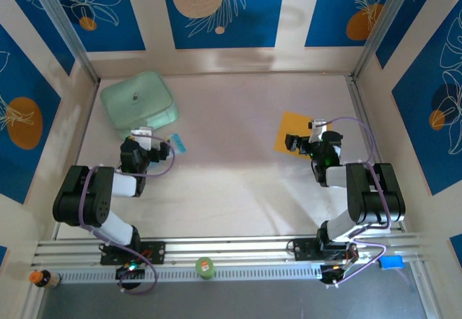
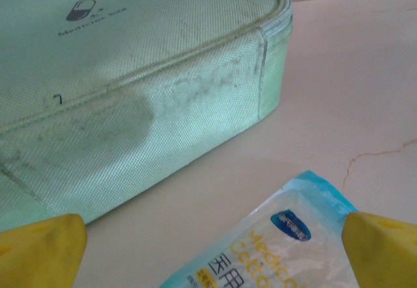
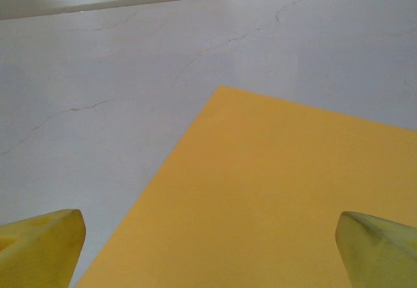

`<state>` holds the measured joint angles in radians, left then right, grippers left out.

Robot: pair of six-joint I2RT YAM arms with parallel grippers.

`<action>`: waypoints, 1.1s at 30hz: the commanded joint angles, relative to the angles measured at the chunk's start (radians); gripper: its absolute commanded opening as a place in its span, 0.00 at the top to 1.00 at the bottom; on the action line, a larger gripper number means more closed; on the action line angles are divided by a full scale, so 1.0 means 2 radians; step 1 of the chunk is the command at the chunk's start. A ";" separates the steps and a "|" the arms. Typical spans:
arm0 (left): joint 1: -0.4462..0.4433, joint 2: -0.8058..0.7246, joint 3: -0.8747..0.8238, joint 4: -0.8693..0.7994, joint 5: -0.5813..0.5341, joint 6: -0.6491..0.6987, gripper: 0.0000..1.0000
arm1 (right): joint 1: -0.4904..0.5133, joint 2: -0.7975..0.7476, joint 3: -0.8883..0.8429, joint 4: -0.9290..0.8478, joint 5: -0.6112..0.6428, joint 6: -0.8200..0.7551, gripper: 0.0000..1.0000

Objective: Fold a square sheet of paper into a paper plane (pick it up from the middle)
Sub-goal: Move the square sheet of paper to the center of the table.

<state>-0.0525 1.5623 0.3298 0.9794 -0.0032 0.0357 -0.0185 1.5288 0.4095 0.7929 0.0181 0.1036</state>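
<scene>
At the near edge of the pale desk (image 1: 238, 196), two robot arms reach forward with the paper plane not yet begun. The right gripper (image 1: 303, 140) hovers with jaws spread wide and empty over the near part of the square sheet of paper (image 1: 294, 125). It lies flat and uncreased at the desk's right, so the pick-up from the middle and every fold remain. The left gripper (image 1: 154, 146), equally wide and holding nothing, frames a blue-and-white packet (image 2: 260, 249) lettered "Medic…" and "Cott…" above Chinese characters. Beyond it, a mint-green fabric case (image 2: 130, 73) bears a capsule logo and small print beginning "Medicine".
</scene>
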 commanded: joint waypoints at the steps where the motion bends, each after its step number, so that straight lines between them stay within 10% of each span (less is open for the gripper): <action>1: 0.000 -0.015 -0.013 0.032 0.002 0.004 0.00 | 0.005 -0.005 0.006 0.002 0.000 -0.008 0.01; 7: 0.001 -0.059 -0.008 -0.018 0.000 0.003 0.00 | 0.010 -0.033 0.039 -0.080 0.011 -0.009 0.01; 12: 0.002 -0.161 0.064 -0.246 -0.099 -0.076 0.00 | -0.020 -0.044 0.169 -0.338 0.022 0.074 0.01; 17: 0.002 -0.214 0.115 -0.363 -0.112 -0.148 0.00 | -0.062 -0.039 0.220 -0.418 -0.053 0.181 0.01; 26: -0.003 -0.181 0.195 -0.434 0.147 -0.255 0.00 | -0.095 0.048 0.324 -0.537 -0.160 0.245 0.00; 33: -0.074 -0.145 0.231 -0.481 0.143 -0.234 0.00 | -0.083 0.132 0.402 -0.602 -0.132 0.243 0.04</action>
<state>-0.1593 1.2579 0.7517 0.0910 0.2337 -0.4282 -0.1986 1.7401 1.1595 -0.3012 -0.2428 0.5781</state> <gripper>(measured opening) 0.999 0.967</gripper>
